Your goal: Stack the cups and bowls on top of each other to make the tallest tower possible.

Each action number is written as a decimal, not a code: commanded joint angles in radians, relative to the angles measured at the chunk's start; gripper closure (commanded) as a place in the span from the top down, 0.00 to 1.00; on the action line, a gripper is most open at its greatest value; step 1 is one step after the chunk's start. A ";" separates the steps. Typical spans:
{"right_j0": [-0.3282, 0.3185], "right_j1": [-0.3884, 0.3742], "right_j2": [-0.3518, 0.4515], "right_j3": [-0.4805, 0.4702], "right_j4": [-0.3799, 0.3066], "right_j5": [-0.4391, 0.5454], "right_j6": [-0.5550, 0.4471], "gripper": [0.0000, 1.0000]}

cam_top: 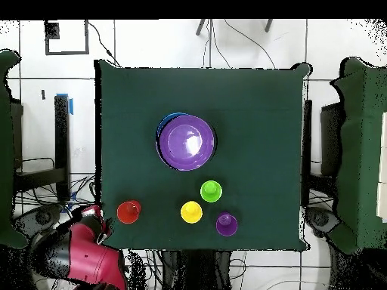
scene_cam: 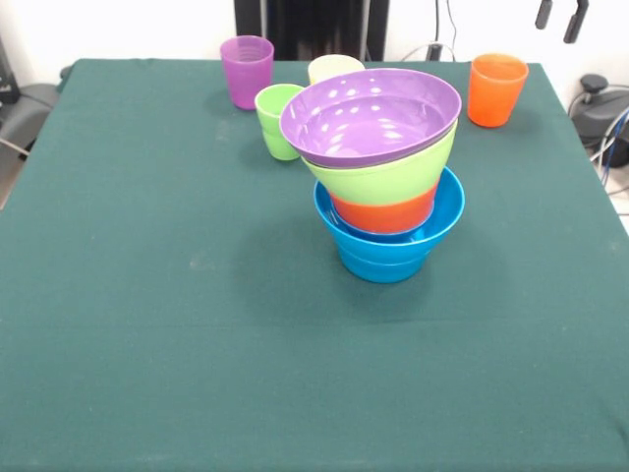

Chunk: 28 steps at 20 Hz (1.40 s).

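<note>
**Bowl stack built, four cups still loose, arm parked**

Nearest the front camera: bare green table (scene_cam: 197, 374), nothing on it at 6 o'clock.

Next back, around table centre: the tower (scene_cam: 385, 177). Bottom to top as visible:
- light blue bowl (scene_cam: 385, 251), upright, on the cloth
- orange bowl (scene_cam: 385, 211) nested inside it, only a band showing
- lime green bowl (scene_cam: 388, 177) nested in the orange one
- purple bowl (scene_cam: 371, 115) on top, empty, rim tilted down toward 9 o'clock

Any bowls hidden inside the nest: can't tell.

Far side, from the tower:
- green cup (scene_cam: 277, 121) at 11 o'clock, just beside the purple rim, possibly touching
- yellow cup (scene_cam: 334, 68) at 12, partly hidden behind the tower
- purple cup (scene_cam: 247, 70) at 11, further back
- orange cup (scene_cam: 496, 88) at 2, well apart

All four cups upright; what shows of their insides looks empty.

Gripper (scene_cam: 561, 20): two dark tips at the top edge near 1 o'clock, spread apart, pinching nothing. Overhead shows the red arm (cam_top: 87, 253) off the table corner.

Risks, my read:
- top bowl sits crooked; weight on its low side could slide it off or tip the stack
- glossy nested bowls may shift under a downward press
- reaching for the green cup could clip the overhanging purple rim
</note>
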 commanded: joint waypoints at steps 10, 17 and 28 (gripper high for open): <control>-0.144 0.045 0.112 0.069 -0.074 -0.074 0.112 1.00; -0.185 0.071 0.127 0.061 -0.117 -0.113 0.113 1.00; -0.200 0.103 0.151 0.042 -0.133 -0.153 0.142 1.00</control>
